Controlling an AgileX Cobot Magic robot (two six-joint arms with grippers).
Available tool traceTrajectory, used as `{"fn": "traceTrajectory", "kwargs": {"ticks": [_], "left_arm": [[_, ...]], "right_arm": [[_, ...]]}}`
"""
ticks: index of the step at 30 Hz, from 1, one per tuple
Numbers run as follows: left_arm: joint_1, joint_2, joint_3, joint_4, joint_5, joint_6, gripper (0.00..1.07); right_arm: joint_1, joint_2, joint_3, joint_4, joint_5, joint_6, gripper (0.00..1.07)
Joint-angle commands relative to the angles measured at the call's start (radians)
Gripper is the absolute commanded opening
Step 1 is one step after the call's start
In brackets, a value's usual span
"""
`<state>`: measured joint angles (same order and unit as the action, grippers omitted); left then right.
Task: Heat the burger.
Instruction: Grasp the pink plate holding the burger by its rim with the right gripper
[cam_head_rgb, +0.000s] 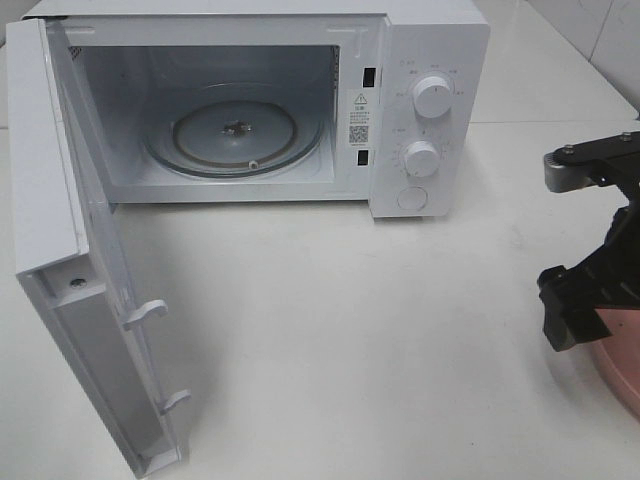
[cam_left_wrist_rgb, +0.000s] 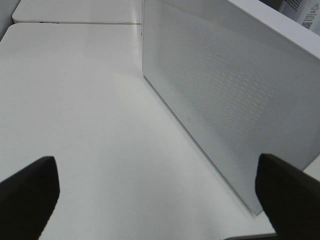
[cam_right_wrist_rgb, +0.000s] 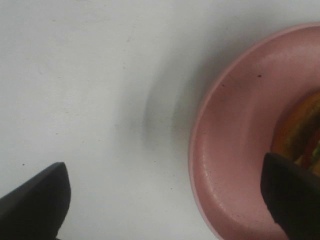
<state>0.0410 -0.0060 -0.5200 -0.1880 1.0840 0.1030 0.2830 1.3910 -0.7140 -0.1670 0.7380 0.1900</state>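
1. The left gripper (cam_left_wrist_rgb: 157, 167) is spread wide and empty beside the microwave's (cam_head_rgb: 430, 60) open door (cam_left_wrist_rgb: 225, 90).
2. The right gripper (cam_right_wrist_rgb: 165, 172) is released, straddling the pink plate's (cam_right_wrist_rgb: 235, 150) rim.
3. The burger (cam_right_wrist_rgb: 302, 132) sits on that plate, on the table (cam_head_rgb: 350, 330).

A smooth white table (cam_head_rgb: 330, 330) is seen from above and fills most of the view. A second white tabletop (cam_left_wrist_rgb: 75, 11) is butted against it, with a thin dark seam (cam_left_wrist_rgb: 90, 23) between them. White wall tiles (cam_head_rgb: 610, 40) are glimpsed at the far right corner. Soft, even light is cast, and only faint grey shadows are left.
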Motion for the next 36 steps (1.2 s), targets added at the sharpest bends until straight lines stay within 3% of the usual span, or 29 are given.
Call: {"fn": "traceTrajectory", "kwargs": {"ticks": [1,7,19,36], "left_arm": [[-0.002,-0.016,0.002,-0.001,-0.009,0.001,1.0],[-0.002,-0.016,0.002,-0.001,-0.009,0.001,1.0],[-0.002,-0.016,0.002,-0.001,-0.009,0.001,1.0],[-0.002,-0.016,0.002,-0.001,-0.009,0.001,1.0]], "right_arm": [[-0.036,-0.004,-0.001,-0.008,0.004,0.005,1.0],[-0.093,0.043,0.0,-0.002,-0.012,-0.012,0.99],[-0.106,0.232,0.0,0.0,-0.118,-0.023,0.95],[-0.141,0.347,0.0,-0.001,-0.171,-0.043,0.87]]}}
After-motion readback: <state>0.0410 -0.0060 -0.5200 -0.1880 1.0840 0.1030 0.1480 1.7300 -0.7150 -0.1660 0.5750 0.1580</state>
